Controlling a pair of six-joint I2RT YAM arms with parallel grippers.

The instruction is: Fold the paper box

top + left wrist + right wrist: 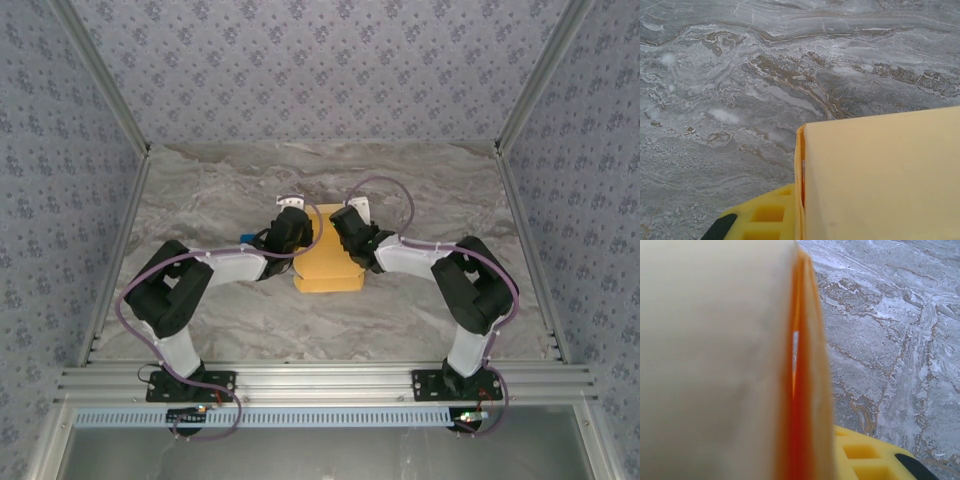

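The paper box (327, 262) is yellow-orange card, lying partly folded at the middle of the marble table. My left gripper (296, 236) is at its left side. In the left wrist view one yellow finger (766, 214) lies flat against the outside of the doubled side wall (800, 170). The other finger is hidden behind the box panel (880, 175). My right gripper (346, 234) is at the box's right side. There a yellow finger (865, 457) presses on the outside of the raised double wall (812, 390), and its partner is hidden by the blurred panel (715, 365).
A tiny blue object (247, 238) lies just left of the left wrist. Grey marble table (420, 180) stretches behind and around the box. Patterned walls and metal rails (320, 380) close in the work area.
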